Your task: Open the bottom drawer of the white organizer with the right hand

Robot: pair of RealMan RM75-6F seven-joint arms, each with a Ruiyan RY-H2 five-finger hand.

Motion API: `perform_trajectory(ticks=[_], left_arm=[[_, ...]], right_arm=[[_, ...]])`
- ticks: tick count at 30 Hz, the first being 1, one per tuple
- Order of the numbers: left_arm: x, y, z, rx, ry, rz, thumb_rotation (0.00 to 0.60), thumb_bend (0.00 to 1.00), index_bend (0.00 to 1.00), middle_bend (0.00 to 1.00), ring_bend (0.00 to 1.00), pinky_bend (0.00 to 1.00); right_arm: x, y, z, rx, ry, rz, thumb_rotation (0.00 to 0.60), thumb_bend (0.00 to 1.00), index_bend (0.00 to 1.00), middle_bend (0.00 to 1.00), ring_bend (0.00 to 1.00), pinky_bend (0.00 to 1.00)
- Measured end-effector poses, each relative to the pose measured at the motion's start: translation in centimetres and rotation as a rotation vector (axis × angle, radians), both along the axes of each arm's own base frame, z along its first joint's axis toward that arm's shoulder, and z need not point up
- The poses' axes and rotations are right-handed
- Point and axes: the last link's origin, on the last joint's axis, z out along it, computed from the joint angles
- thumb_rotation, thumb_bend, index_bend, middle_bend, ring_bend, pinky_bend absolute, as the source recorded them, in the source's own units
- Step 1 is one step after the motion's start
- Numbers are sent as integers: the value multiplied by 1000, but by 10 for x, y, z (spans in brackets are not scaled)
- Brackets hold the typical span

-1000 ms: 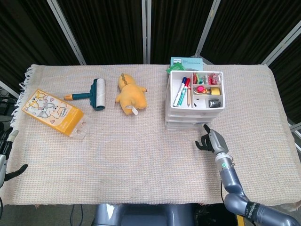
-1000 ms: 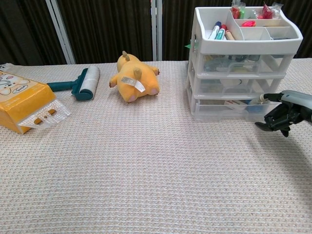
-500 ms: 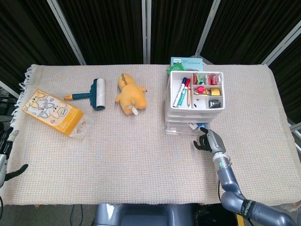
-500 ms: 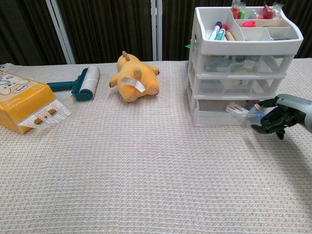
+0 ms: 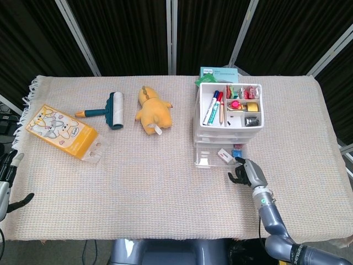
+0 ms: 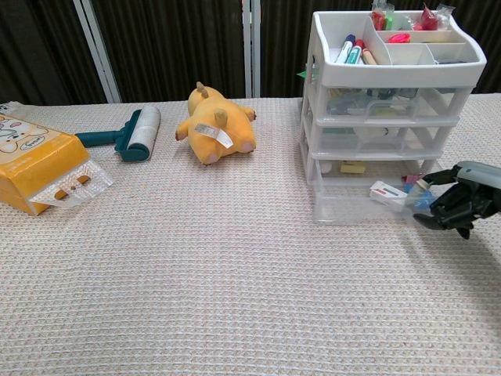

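Observation:
The white organizer [image 5: 197, 128] [image 6: 311, 102] stands at the right of the table, its open top tray filled with markers and small items. Its clear bottom drawer [image 5: 208, 158] [image 6: 352, 206] is pulled partway out toward me and shows a few small things inside. My right hand [image 5: 246, 173] [image 6: 462, 205] is at the drawer's front right corner, fingers curled on its front edge. At the far left edge of the head view part of my left hand [image 5: 6, 185] shows, over the table's left edge, and it is open.
A yellow plush toy [image 5: 153, 110] [image 6: 216, 125], a teal lint roller [image 5: 112, 110] [image 6: 133, 133] and an orange box [image 5: 62, 131] [image 6: 35, 163] lie on the left half of the woven cloth. A green booklet [image 5: 218, 72] lies behind the organizer.
My right hand has moved toward me, and the bottom drawer has slid out with it from nearly closed to partway open.

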Motion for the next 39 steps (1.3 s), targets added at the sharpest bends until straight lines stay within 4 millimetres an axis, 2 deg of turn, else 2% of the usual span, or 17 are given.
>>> perform_trajectory(ticks=[17,20,23,27,33,39], left_arm=[[0,-1,0,1,0,3,600,96,0,0,0,0],[1,-1,0,1,-1,3,600,96,0,0,0,0],[0,-1,0,3,-1,5,600,96,0,0,0,0],[0,-1,1,4,-2,6,600,97,0,0,0,0],[0,-1,1,1,1,4,600,97,0,0,0,0],[0,-3,2,2,-3,5,600,97,0,0,0,0]], right_arm=[[-16,27,12,24,-18,-15,600,323,475,838,852,703],[-17,29,12,26,-21,-18,600,323,415,838,852,703],[-18,30,11,36,-21,-20,600,314,294,838,852,703],[-20,33,11,43,-26,-22,600,239,194,839,852,703],[-18,38,12,41,-38,-19,600,168,154,853,864,705],[-10,44,22,-26,-49,3,600,129,210,913,914,711]])
